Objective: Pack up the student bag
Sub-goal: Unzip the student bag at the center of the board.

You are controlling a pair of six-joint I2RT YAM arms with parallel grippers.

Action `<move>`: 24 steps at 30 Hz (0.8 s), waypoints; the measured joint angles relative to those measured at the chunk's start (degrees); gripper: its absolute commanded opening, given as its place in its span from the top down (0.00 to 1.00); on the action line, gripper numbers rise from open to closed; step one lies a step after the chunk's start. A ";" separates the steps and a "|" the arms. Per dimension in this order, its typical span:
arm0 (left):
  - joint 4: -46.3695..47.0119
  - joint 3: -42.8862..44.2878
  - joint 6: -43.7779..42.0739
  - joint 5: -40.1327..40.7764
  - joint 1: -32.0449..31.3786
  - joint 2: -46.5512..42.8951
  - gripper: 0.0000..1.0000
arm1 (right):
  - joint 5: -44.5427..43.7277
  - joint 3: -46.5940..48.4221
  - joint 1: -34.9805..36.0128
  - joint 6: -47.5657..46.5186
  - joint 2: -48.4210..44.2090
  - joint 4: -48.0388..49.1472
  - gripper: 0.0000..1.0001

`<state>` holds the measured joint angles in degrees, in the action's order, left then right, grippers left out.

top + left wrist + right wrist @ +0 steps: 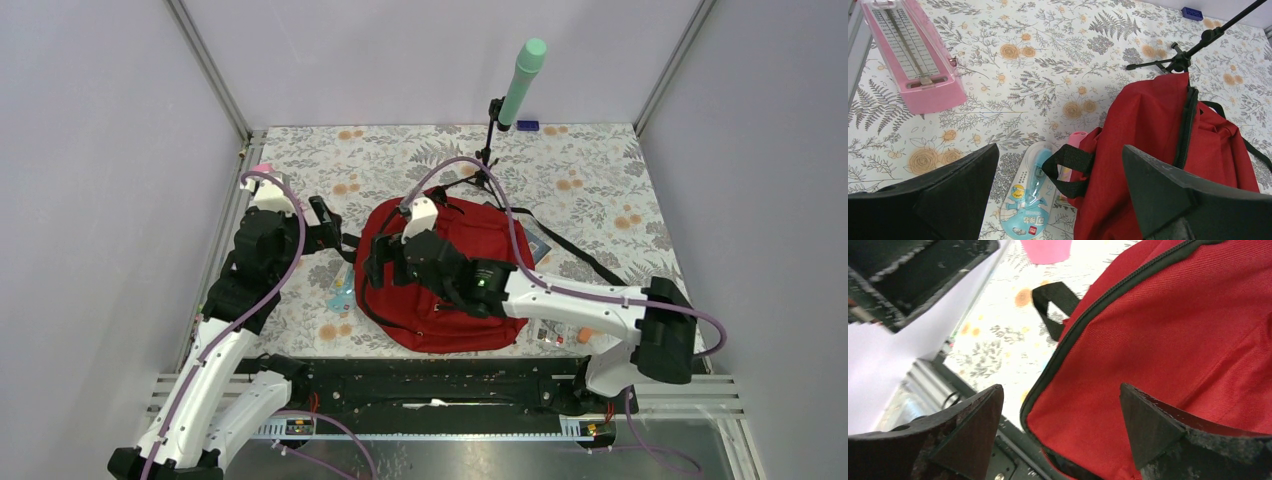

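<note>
The student bag (455,300) is a dark-red backpack lying flat mid-table; it also shows in the left wrist view (1158,130) and the right wrist view (1173,340). Its black zipper (1083,322) runs along the edge. My left gripper (330,225) is open and empty, just left of the bag, above its black handle loop (1070,170). My right gripper (378,268) is open and empty, hovering over the bag's left edge. A blue correction-tape pack (1029,192) lies on the cloth beside the loop. A pink item (1075,140) is partly hidden under the bag.
A pink metronome (913,55) lies at the far left. A black stand (490,140) with a green foam-tipped rod (521,80) stands behind the bag. A dark booklet (537,248) and small items (560,336) lie right of the bag. A black rail (420,380) runs along the near edge.
</note>
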<state>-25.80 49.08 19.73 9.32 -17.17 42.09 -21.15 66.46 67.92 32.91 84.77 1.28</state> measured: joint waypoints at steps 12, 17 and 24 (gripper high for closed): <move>0.00 0.00 0.24 -0.09 0.00 0.85 0.01 | -7.34 6.93 0.98 -3.39 9.86 -8.07 0.33; 0.00 -0.07 0.24 -0.07 0.00 0.87 0.01 | -7.82 3.43 1.01 -4.13 5.40 -5.95 0.40; 0.00 -0.07 0.24 -0.07 0.00 0.90 0.01 | -9.55 -0.02 0.98 -6.10 -0.24 -4.31 0.72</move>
<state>-25.80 49.01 19.97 9.26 -17.17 42.98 -30.70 66.43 68.90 26.81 84.53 -3.03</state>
